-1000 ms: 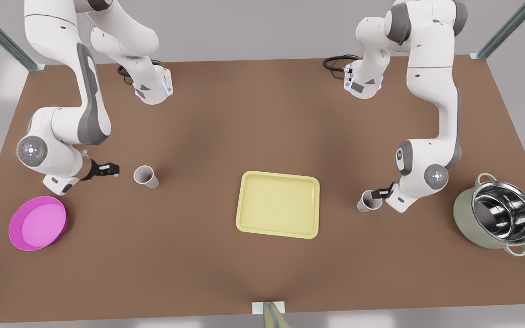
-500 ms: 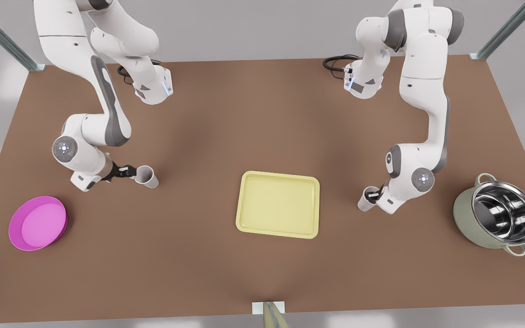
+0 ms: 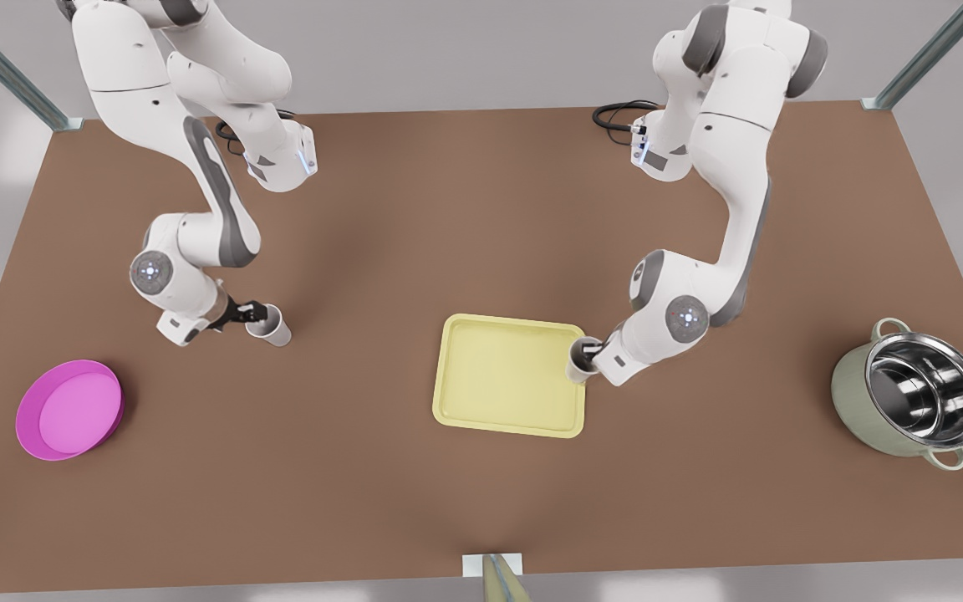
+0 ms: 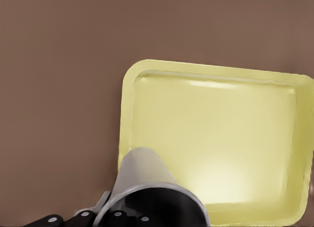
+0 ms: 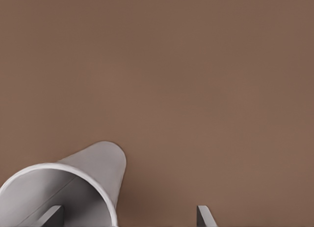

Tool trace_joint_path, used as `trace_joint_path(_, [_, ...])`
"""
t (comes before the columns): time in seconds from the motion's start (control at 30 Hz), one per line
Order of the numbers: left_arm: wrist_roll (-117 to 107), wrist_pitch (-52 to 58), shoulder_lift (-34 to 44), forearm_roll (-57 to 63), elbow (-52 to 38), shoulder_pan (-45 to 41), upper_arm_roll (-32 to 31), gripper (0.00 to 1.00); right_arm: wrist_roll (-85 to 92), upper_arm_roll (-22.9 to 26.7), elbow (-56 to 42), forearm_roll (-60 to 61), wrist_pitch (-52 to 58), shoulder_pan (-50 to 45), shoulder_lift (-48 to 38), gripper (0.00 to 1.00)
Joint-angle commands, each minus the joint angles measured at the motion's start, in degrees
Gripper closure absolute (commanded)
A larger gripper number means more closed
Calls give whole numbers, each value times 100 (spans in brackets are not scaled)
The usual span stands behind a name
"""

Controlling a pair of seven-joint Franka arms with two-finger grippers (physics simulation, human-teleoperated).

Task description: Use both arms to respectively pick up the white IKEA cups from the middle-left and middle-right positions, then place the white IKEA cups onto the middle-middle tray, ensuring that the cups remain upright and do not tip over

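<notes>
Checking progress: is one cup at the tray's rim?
Yes, the left pincer holds a cup over the tray's right rim in the front view.

Brown table (image 3: 481, 209) all round, pale yellow tray (image 3: 508, 386) in the middle. Two white cups (image 3: 269, 324) (image 3: 579, 363) with greyish insides. Arms white with grey joints (image 3: 222, 201), black grippers (image 3: 249, 314). Magenta-pink bowl (image 3: 69, 410); sage-green pot (image 3: 908, 400), shiny steel inside.
</notes>
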State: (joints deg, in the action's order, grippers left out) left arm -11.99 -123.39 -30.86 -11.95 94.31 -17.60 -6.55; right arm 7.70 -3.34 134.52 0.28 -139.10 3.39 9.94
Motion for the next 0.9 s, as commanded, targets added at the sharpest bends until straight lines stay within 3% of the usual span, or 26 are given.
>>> trace_joint_path(0.0, [-3248,878,-130,-115,-342,-85,-145,79,38,0,4,7,-302,-5,95,0])
trace_joint_path(0.17, [-3608,518,-746,-71,-659,-455,-154,79,117,0,4,7,-407,-14,297,7])
trace_joint_path(0.23, [-3608,289,-878,-71,-651,-437,-145,79,152,0,4,7,-460,-23,350,20])
trace_joint_path(0.3, [-3608,26,-948,-88,-651,-437,-145,79,161,0,-5,-2,-504,-23,394,44])
trace_joint_path(0.37, [-3626,-432,-983,-97,-615,-437,-145,79,214,0,-58,-2,-504,-40,456,60])
trace_joint_path(0.47, [-3670,-607,-1027,-97,-571,-428,-145,76,205,-9,-111,-2,-495,-110,473,79])
trace_joint_path(0.53, [-3661,-678,-1062,-97,-554,-428,-153,76,196,-18,-137,-2,-460,-111,438,79])
trace_joint_path(0.57, [-3652,-686,-1062,-97,-554,-428,-145,58,188,-18,-190,-2,-434,-111,394,79])
trace_joint_path(0.6, [-3635,-686,-1071,-88,-554,-428,-145,24,188,-27,-269,-2,-364,-111,324,79])
trace_joint_path(0.63, [-3626,-678,-1080,-80,-554,-437,-153,0,188,-158,-488,-2,-118,-111,271,79])
trace_joint_path(0.7, [-3626,-678,-1080,-80,-554,-437,-154,0,179,-747,-1024,7,-100,-111,332,79])
trace_joint_path(0.87, [-3661,-370,-878,-71,-510,-349,-277,0,179,-1556,-1859,-2,-108,-242,807,79])
